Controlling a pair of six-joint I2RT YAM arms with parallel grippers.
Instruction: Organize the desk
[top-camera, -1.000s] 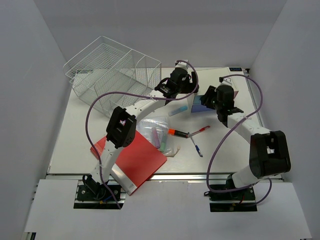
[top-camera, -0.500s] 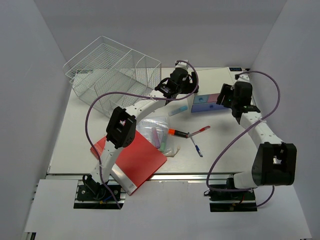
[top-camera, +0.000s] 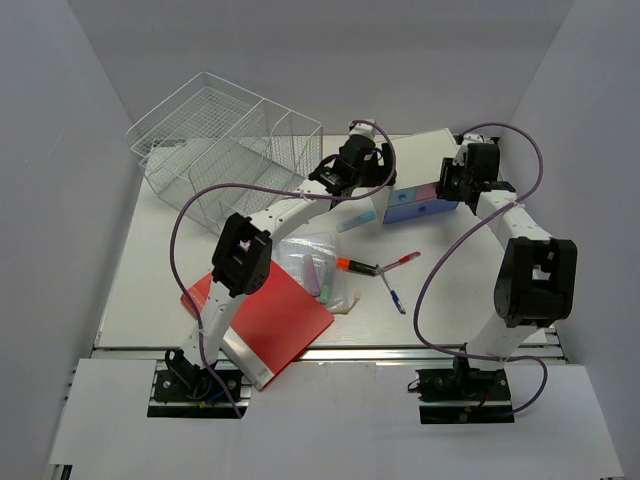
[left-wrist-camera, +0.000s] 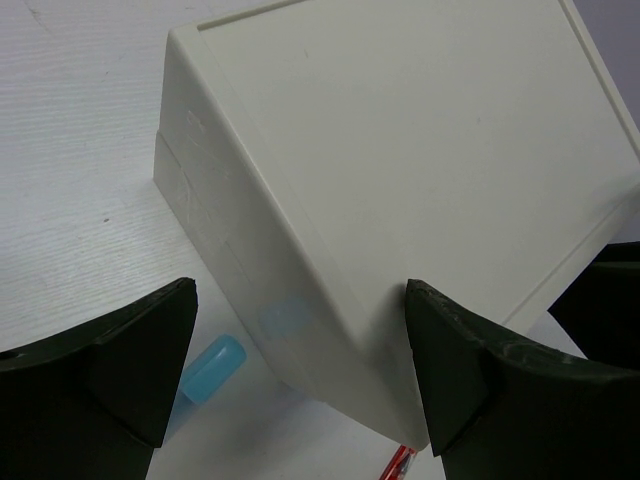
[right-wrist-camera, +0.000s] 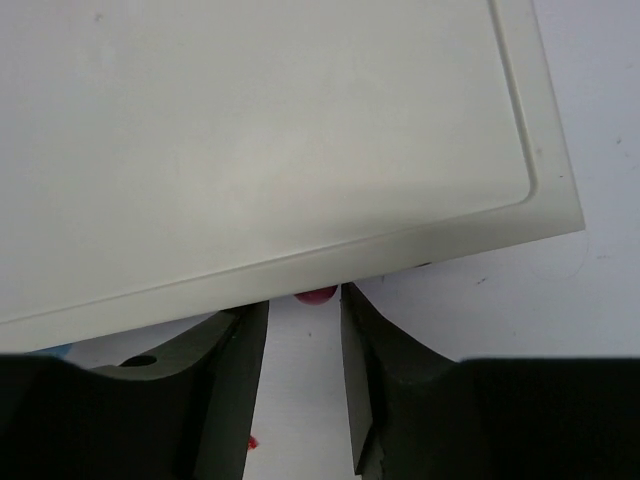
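Pale grey back wall (top-camera: 320, 50), matching left wall (top-camera: 50, 220) and right wall (top-camera: 600, 200) closing in at the sides, white surface (top-camera: 150, 280) filling the middle, metal rail (top-camera: 400, 351) along its near edge, white ledge (top-camera: 330, 410) in front of the rail, soft even light, faint shadows

White tubular links on left arm (top-camera: 290, 212) and right arm (top-camera: 499, 214), joined by blocky black housings (top-camera: 243, 258). Purple cable (top-camera: 180, 225) looping loosely along each. Matte black wedge-shaped fingers (left-wrist-camera: 130, 350), lighter at the edges.
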